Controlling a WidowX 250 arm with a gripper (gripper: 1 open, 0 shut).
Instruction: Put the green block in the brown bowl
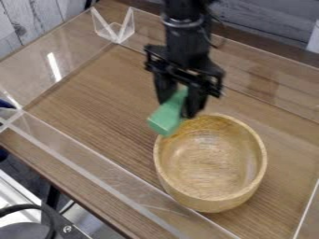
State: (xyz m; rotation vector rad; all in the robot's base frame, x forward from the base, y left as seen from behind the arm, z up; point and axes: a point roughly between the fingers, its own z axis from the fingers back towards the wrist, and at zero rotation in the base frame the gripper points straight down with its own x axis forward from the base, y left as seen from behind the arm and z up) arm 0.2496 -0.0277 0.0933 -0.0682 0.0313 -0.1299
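And here's the pincer [173, 91], upper middle of the frame, gripping the green block [167, 117], which tilts down at the upper left rim of the brown bowl [210, 163]! The bowl sits on the desk [88, 107] in the lower right, its inside facing up, and the black arm [193, 37] reaches in from the top edge, blurred around the fingers

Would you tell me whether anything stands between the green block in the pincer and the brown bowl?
Nothing visible does: the green block hangs in the pincer, right by the upper left rim of the brown bowl.
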